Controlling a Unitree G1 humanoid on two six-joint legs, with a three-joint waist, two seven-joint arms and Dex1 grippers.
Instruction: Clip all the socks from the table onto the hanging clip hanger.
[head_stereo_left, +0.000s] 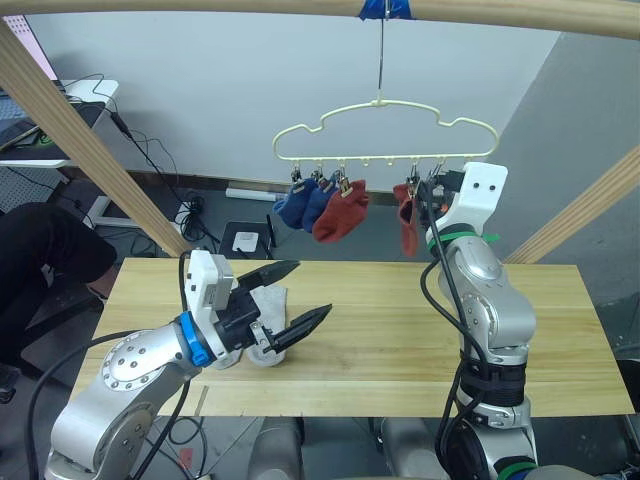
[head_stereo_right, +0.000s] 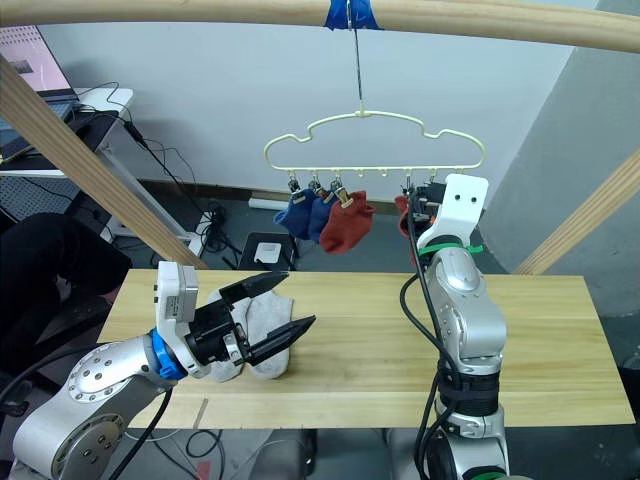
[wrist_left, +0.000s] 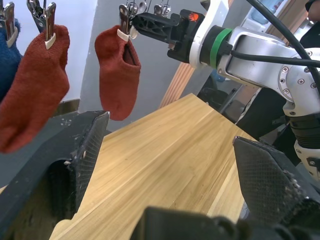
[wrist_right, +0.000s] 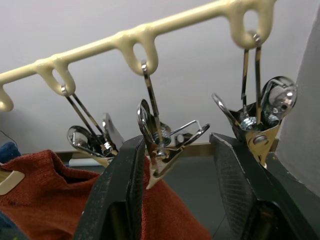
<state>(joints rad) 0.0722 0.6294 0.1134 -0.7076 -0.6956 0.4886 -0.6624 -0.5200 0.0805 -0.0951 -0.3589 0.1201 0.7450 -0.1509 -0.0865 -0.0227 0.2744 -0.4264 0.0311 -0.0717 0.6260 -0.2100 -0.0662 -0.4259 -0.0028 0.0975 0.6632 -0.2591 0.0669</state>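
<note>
Left end effector (head_stereo_left: 290, 297) is raised, fingers spread wide; right end effector (wrist_right: 182, 165) is raised too, fingers parted.

Left gripper (head_stereo_left: 285, 296) hides part of grey socks (head_stereo_right: 268, 330); count unclear

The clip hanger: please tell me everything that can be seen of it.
The clip hanger is a thin cream-yellow cloud-shaped frame. Its metal hook hangs from a wooden pole at a blue tape band. Small silver clips dangle from loops along its bottom bar. Two blue socks and one rust red sock are clipped near its left end, and another red sock further right. The right hand straddles one clip, fingers apart, beside that sock.
</note>
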